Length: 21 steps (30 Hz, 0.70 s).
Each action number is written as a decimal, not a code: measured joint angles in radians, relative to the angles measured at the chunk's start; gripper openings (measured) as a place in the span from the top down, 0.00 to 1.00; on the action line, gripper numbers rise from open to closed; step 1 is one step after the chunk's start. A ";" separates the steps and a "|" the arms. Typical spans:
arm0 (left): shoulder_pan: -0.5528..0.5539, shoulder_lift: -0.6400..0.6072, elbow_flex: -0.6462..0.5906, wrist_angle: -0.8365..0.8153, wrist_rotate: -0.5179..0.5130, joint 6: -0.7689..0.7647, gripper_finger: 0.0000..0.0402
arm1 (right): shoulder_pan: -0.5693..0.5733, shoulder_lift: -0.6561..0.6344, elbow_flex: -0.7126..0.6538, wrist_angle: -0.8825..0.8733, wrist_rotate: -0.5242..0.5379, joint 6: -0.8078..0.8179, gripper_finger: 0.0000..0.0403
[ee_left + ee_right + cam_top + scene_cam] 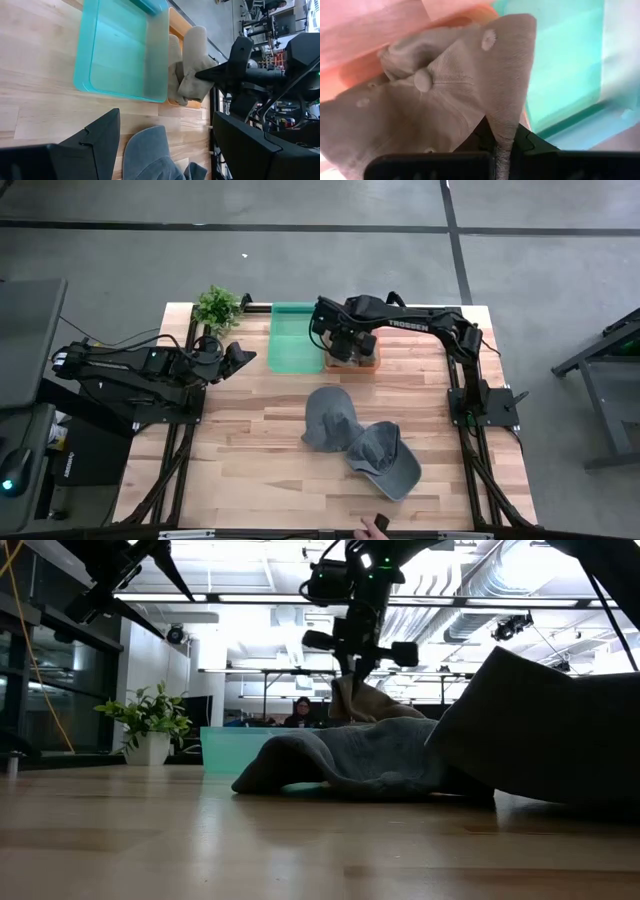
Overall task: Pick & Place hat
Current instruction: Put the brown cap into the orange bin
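A beige hat [192,65] is over the orange tray [372,365] at the far middle of the table, and my right gripper [345,340] is shut on it from above. In the low view the beige hat [370,705] hangs behind a grey one. Two grey hats [326,418] [388,462] lie on the table nearer the front edge, the crown of one overlapping the other. A teal bin [295,345] stands left of the tray. My left gripper [240,358] waits open at the table's left, clear of everything. My right gripper pinches a raised fold of the beige hat's crown [504,131] between its two fingers, to one side of the top button [422,80]. The fingers come steeply from above. The hat hangs slack below them, its lower part down in the orange tray [186,103].
A potted plant [218,308] stands at the far left corner. The near grey hat [540,730] fills the right of the low view. A person's hand [372,528] shows at the front edge. Bare wood lies at the table's left and front left.
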 joint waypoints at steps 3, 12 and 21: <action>0.000 0.000 0.000 0.000 0.000 0.000 0.31 | -0.004 0.000 0.000 0.002 0.000 0.002 1.00; 0.000 0.000 0.000 0.000 0.000 0.000 0.31 | -0.026 -0.001 -0.098 0.052 0.002 0.000 1.00; 0.000 0.000 0.001 0.000 0.000 -0.001 0.31 | -0.026 0.000 -0.152 0.130 0.006 -0.018 1.00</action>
